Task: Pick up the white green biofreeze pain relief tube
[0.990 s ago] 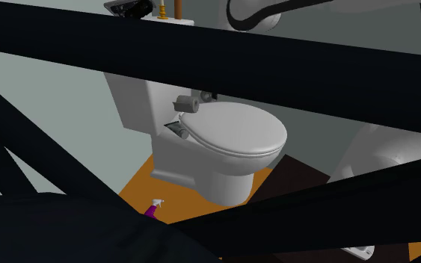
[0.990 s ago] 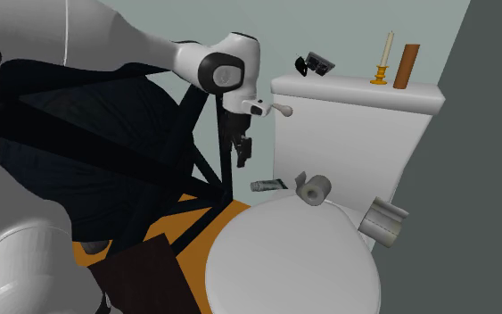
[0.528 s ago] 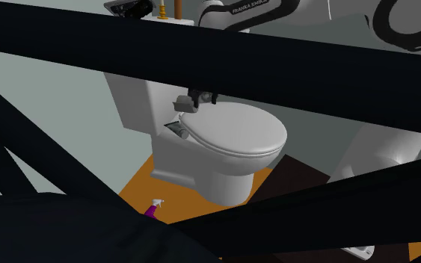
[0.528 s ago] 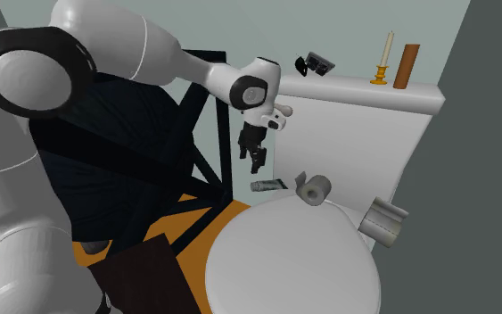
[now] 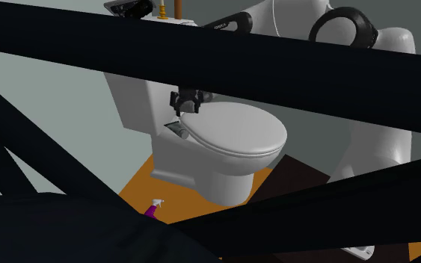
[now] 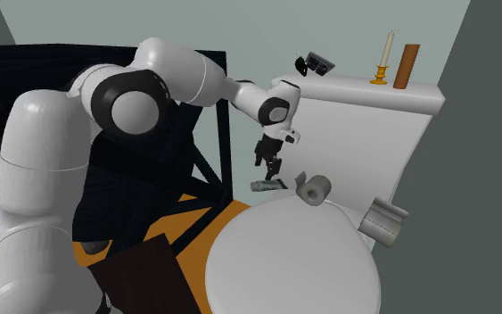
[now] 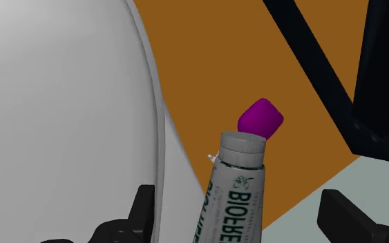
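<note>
The white and green Biofreeze tube (image 7: 233, 197) lies on the back rim of the toilet beside the lid, cap end pointing away from my hand. My gripper (image 7: 238, 203) hangs just above it, open, one finger on each side and neither touching it. In the second exterior view the gripper (image 6: 271, 169) hovers a little over the tube (image 6: 267, 186), in front of the tank. From the shoulder view the gripper (image 5: 187, 101) is over the tube (image 5: 179, 128) at the seat's back edge.
A toilet paper roll (image 6: 312, 188) lies right beside the tube and another roll (image 6: 382, 220) further along the lid (image 6: 284, 259). The tank (image 6: 356, 125) stands close behind, carrying a candle (image 6: 385, 58) and a brown cylinder (image 6: 406, 66). A purple spray bottle (image 5: 153, 208) stands on the orange floor. Black beams cross the shoulder view.
The arm has swung toward the toilet and the gripper has come down from beside the tank's flush handle to just above the tube. The tube and rolls have not moved.
</note>
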Motion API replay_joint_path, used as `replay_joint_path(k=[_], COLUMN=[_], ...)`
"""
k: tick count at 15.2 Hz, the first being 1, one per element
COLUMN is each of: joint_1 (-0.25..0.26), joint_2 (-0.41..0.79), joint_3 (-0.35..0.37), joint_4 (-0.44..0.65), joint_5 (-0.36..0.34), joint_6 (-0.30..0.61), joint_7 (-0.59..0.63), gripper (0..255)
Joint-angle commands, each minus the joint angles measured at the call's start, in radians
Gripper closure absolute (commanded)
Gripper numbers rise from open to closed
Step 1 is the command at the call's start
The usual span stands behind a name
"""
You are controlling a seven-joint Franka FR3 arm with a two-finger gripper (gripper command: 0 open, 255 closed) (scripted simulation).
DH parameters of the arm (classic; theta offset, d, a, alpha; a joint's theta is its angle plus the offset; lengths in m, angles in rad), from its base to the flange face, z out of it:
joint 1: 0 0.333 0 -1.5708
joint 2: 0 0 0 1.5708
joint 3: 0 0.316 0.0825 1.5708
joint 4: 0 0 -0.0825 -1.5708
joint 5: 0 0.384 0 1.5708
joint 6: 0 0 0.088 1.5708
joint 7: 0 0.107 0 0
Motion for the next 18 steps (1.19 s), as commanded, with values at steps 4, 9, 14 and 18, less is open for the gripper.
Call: replay_joint_path(k=[4,9,14,18], joint_1=[0.011,0.013,0.014,0.014], joint_2=[0.249,0.300,0.320,0.317], joint_3=[0.001,0.000,0.000,0.000], joint_4=[0.279,0.296,0.281,0.270], joint_5=[0.004,0.005,0.005,0.006], joint_6=[-0.065,-0.036,-0.001,0.007], joint_7=[0.035,0.033,0.027,0.027], gripper=[0,0,0,255])
